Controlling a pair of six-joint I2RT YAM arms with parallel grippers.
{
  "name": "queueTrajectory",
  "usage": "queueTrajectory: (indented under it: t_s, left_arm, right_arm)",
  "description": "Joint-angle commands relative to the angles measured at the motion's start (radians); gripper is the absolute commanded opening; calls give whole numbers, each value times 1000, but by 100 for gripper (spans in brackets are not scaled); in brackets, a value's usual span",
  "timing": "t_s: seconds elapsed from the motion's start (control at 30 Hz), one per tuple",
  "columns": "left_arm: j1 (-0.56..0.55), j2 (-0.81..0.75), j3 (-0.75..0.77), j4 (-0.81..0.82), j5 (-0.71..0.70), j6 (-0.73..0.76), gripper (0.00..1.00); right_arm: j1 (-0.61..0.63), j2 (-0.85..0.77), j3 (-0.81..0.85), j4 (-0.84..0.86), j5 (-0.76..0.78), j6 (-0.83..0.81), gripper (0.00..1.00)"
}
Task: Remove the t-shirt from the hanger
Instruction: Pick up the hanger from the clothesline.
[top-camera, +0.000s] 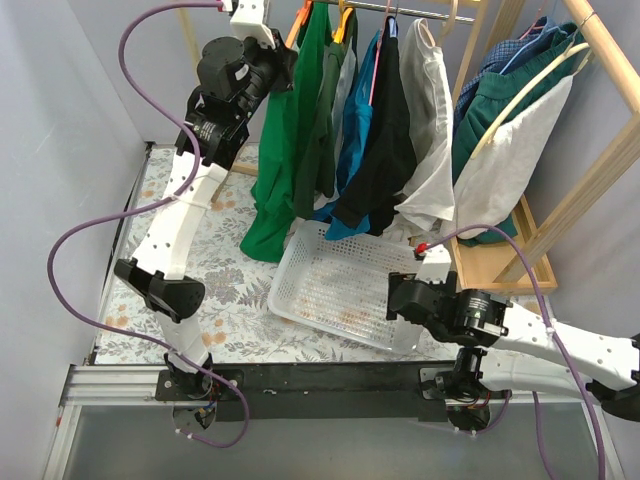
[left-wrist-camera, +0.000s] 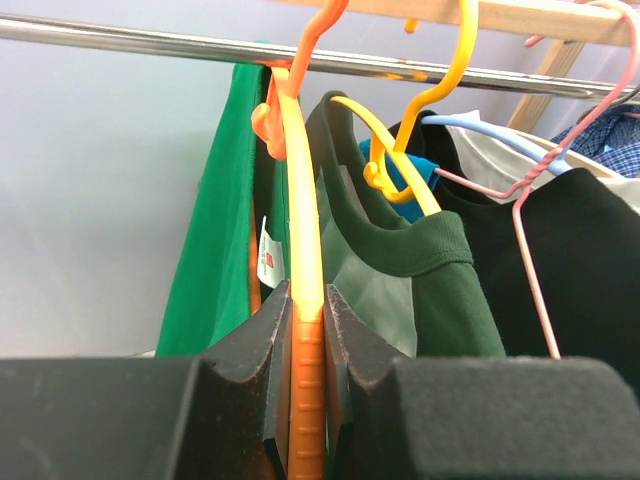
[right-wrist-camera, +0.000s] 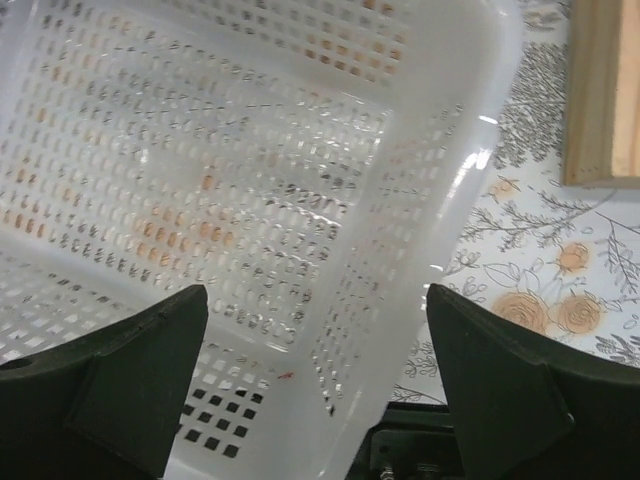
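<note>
My left fingers (left-wrist-camera: 262, 345) pinch the orange hanger (left-wrist-camera: 300, 200) by its arm, to take it off the rail with the green t-shirt (left-wrist-camera: 215, 250), hung at the rail's (left-wrist-camera: 150, 42) left end, still on it. My right fingers (right-wrist-camera: 130, 370) hover spread over the basket (right-wrist-camera: 300, 200).

The left arm (top-camera: 188, 222) reaches to the frame's upper left, its left gripper (left-wrist-camera: 307, 310) pinched tight on the orange hanger (left-wrist-camera: 300, 200). The right gripper (right-wrist-camera: 315, 310) sits lower right, jaws spread wide.

No legible text (shirt tag (left-wrist-camera: 268, 255) blurred)
</note>
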Motion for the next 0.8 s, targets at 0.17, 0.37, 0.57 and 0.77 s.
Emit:
queueTrajectory:
  t_s: [0.17, 0.37, 0.57, 0.77]
  left_arm:
    - [-1, -190, -7, 122, -24, 39, 0]
    - [-1, -305, -45, 82, -32, 54, 0]
    - [-1, -475, -161, 19, -72, 47, 0]
    - [-1, -587, -174, -32, -122, 50, 0]
  right_arm:
    - [-80, -49, -73, -114, 38, 159, 96]
    - [-127, -35, -132, -51, 21, 168, 94]
    - [-173, -50, -211, 70, -54, 85, 78]
    - [-173, -17, -207, 176, -83, -13, 57]
